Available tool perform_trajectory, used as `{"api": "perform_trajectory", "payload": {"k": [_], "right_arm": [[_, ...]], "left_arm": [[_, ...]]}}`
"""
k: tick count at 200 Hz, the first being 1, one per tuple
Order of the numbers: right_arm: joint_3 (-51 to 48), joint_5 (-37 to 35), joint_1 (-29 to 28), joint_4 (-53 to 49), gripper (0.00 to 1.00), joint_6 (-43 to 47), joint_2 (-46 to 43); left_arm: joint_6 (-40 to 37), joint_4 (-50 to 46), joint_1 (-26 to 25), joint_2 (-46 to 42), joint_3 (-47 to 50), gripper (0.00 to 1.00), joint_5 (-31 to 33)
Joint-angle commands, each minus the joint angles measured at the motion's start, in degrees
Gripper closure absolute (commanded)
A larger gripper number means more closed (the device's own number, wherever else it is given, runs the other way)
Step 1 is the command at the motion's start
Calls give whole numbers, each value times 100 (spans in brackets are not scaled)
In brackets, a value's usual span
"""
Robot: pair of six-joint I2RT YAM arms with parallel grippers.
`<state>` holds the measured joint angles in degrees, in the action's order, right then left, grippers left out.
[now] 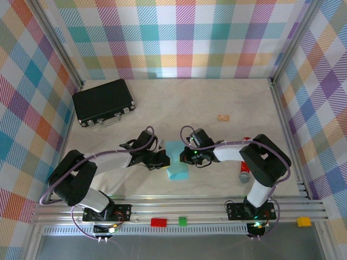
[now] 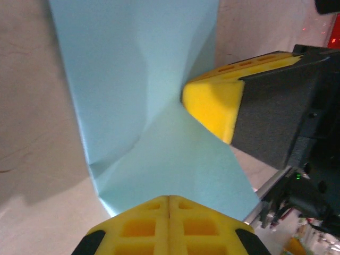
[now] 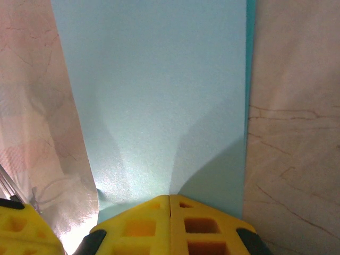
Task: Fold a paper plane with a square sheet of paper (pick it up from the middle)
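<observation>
Left tool [image 1: 161, 158] was closed, pads together, tip at the square sheet of paper [image 1: 177, 163]. Right tool [image 1: 188, 155] was closed too, tip touching the same sheet. The partly folded paper lay between them, mid-tabletop [image 1: 206, 97] toward the near edge. Black case [image 1: 103, 101] sat at the far-left corner.

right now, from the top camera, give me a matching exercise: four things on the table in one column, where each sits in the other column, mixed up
Things:
1. black case
2. tan scrap
3. blue paper
4. red bottle

Places:
a. centre, towards the near edge
b. far left corner
c. near right side
d. right of centre, farther back

Pairs: 1-b, 2-d, 3-a, 4-c
</observation>
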<state>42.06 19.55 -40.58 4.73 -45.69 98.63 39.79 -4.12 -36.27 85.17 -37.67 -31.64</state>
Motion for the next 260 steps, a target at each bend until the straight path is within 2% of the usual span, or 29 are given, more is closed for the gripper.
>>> {"api": "perform_trajectory", "payload": {"k": [1, 47, 97, 144, 183, 228, 260], "right_arm": [[-376, -676, -51, -1344, 100, -6, 446], [-384, -672, -49, -1320, 100, -19, 464], [-426, -698, -47, -1338, 100, -29, 438], [-479, -724, -48, -1342, 100, -32, 390], [-477, -716, -47, -1317, 100, -54, 389], [-473, -707, -48, -1313, 100, -54, 416], [-509, -729, -56, -1308, 100, -66, 405]], "left_arm": [[340, 450, -71, 255, 106, 97, -271], [-132, 82, -97, 589, 278, 98, 7], [-731, -759, -99, 383, 459, 97, 514], [-79, -607, -132, -307, 67, 98, 168], [468, 205, -278, -70, 14, 98, -122], [347, 371, -440, 448, 257, 98, -31], [97, 267, -440, 463, 770, 98, 52]]}}
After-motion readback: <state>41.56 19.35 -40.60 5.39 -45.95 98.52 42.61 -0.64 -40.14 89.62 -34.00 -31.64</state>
